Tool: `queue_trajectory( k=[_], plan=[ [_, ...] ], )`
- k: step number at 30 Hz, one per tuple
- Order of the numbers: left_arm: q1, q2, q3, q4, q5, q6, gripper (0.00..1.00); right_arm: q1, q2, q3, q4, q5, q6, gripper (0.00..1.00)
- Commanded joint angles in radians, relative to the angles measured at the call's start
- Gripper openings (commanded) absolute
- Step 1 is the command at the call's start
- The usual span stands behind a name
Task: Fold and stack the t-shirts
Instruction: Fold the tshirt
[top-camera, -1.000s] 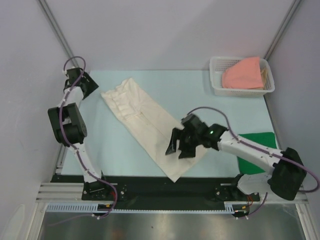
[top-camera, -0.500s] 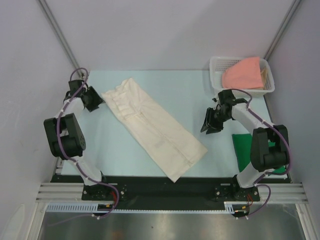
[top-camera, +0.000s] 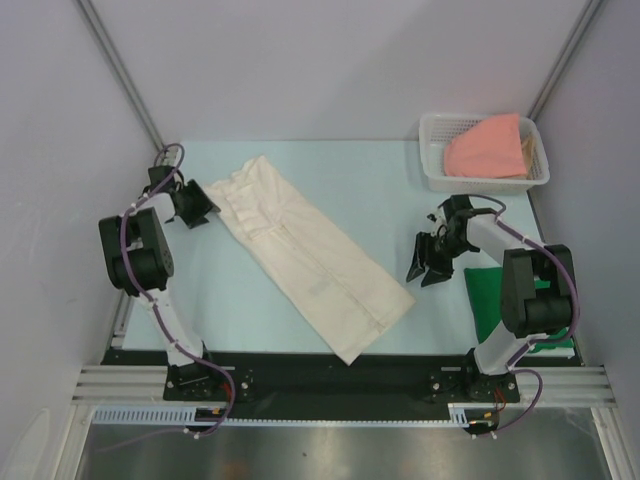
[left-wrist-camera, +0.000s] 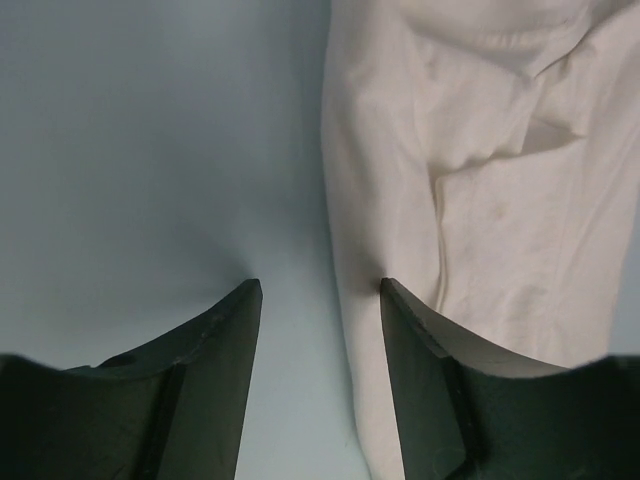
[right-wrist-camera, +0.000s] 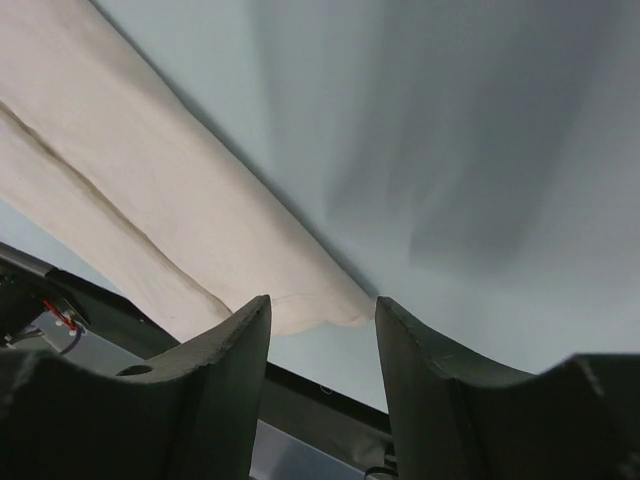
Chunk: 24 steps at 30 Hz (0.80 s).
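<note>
Cream shirt (top-camera: 305, 255) folded to long narrow strip, diagonal on bench (top-camera: 380, 190), wrinkled at far end; left tool (top-camera: 202, 208), right tool (top-camera: 420, 276) half-open, empty.

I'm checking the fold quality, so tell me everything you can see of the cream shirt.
The cream shirt looks like soft, matte cotton, folded into a long narrow strip. It lies flat on the table, running diagonally from far left to the near edge, where its end reaches the black rail. Its far end is wrinkled, and a crease runs lengthwise. The left gripper hovers at its far-left edge with jaws open; contact is unclear. Nothing else touches it.
</note>
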Motion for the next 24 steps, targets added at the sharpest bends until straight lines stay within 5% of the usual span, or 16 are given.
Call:
queue_trajectory(
  k=[1, 16, 20, 24],
  plan=[
    [-0.001, 0.055, 0.105, 0.01, 0.024, 0.014, 0.56, 0.025, 0.009, -0.016, 0.009, -0.01, -0.02, 0.53],
    [-0.001, 0.129, 0.145, 0.037, 0.038, 0.012, 0.34, 0.111, 0.173, 0.066, 0.043, 0.011, -0.011, 0.54],
    [-0.001, 0.173, 0.203, 0.02, 0.043, 0.017, 0.26, 0.109, 0.166, 0.06, 0.044, 0.017, -0.003, 0.49],
    [-0.001, 0.225, 0.309, -0.01, 0.041, 0.026, 0.09, 0.111, 0.158, 0.04, 0.052, -0.004, 0.006, 0.31]
  ],
)
